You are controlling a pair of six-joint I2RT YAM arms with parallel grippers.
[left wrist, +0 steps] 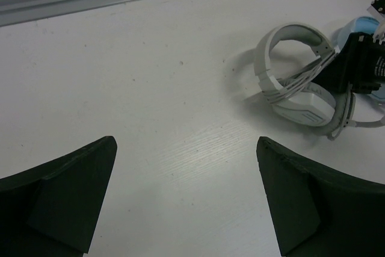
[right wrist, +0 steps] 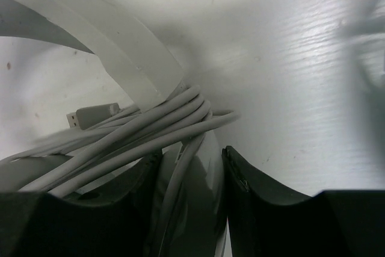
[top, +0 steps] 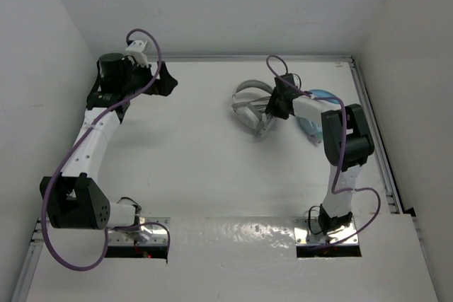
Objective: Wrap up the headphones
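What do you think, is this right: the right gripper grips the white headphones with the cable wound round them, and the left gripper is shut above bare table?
The left gripper is open, not shut; the left wrist view shows its jaws spread wide above bare table. The right gripper does grip the headphones, with the cable wound round them.

white headphones (left wrist: pixel 304 105) with bundled grey cable (right wrist: pixel 138 130)

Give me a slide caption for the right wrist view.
Right gripper clamps the headphones, grey cable strands bunched at the jaws, plug end visible.
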